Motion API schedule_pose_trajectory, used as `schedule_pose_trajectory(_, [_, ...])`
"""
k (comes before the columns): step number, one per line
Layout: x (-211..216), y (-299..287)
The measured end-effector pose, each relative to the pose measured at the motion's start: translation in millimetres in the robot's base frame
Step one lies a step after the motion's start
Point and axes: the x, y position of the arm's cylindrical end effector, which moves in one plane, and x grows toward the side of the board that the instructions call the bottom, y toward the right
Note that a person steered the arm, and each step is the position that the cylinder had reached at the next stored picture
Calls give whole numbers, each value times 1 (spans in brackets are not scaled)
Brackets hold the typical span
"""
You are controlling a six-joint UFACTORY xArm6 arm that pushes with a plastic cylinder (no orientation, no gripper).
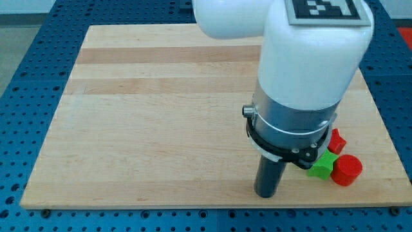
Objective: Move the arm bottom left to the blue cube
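My tip (266,193) rests on the wooden board (161,116) near the view's bottom edge, right of centre. No blue cube shows in this view; the arm's white body (309,51) hides part of the board at the right. A green block (322,165) lies just to the right of my tip, close to the rod. A red cylinder (347,170) sits right of the green block. Another red block (337,140) sits just above them, partly hidden behind the arm's collar.
The board lies on a blue perforated table (26,51). The board's bottom edge runs just below my tip. The arm's wide body covers the board's upper right part.
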Motion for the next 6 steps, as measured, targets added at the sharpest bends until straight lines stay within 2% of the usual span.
schedule_pose_trajectory(2, [-17, -48])
schedule_pose_trajectory(3, [-41, -59])
schedule_pose_trajectory(4, [-95, -66])
schedule_pose_trajectory(5, [-146, -64])
schedule_pose_trajectory(6, [-147, -28])
